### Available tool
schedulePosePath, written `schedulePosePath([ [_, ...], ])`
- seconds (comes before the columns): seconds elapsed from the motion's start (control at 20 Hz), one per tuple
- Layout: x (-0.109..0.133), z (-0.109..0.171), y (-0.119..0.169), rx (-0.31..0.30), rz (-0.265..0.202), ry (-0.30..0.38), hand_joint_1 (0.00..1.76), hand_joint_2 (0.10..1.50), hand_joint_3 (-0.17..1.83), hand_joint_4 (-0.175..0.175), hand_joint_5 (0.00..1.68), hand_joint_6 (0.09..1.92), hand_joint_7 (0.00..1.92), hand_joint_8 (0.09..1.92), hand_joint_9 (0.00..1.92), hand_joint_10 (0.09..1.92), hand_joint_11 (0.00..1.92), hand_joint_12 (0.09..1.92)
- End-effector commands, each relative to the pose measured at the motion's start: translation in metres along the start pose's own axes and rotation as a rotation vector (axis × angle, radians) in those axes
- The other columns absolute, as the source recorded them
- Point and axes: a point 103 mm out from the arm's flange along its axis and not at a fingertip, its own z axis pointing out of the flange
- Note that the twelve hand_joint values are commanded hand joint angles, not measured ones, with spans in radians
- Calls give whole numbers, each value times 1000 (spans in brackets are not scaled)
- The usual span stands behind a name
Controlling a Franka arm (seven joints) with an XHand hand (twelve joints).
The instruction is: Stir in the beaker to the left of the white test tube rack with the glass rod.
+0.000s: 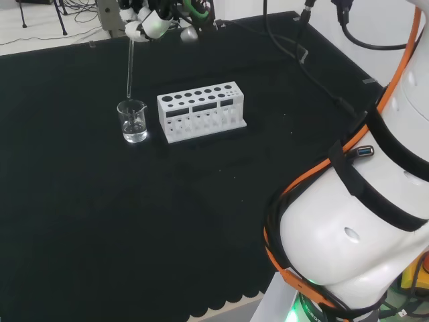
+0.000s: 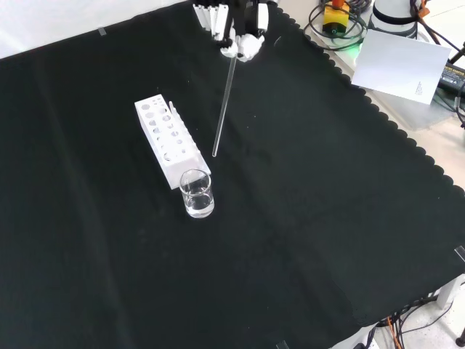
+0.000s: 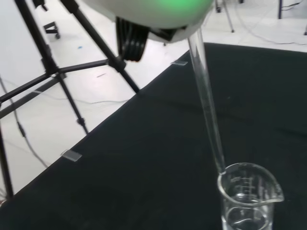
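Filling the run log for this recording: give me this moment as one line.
phase: rod lowering toward beaker | hand: shut on clear glass rod | rod tip: above and beside clear glass beaker rim | white test tube rack: beside beaker

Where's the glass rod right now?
In the head view the hand holds the glass rod up, its tip above and to the side of the beaker, left of the rack.

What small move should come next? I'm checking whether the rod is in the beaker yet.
Probably move the glass rod sideways over the beaker: the hand holds it with its tip near the rim of the beaker, not yet above the liquid.
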Motion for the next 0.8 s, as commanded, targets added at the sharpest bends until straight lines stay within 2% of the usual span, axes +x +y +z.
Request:
schedulePosePath([
  [0.05, 4, 6, 7, 12, -42, 9, 1180, 648, 893, -175, 1065, 1136, 1394, 1396, 1854, 1145, 1871, 1069],
  [0.45, -11, 10, 14, 11, -36, 17, 1180, 646, 895, -175, 1067, 1133, 1398, 1394, 1858, 1146, 1877, 1072],
  [0.8, -37, 23, 23, 20, -32, 42, 1180, 645, 896, -175, 1068, 1132, 1401, 1392, 1861, 1148, 1882, 1074],
])
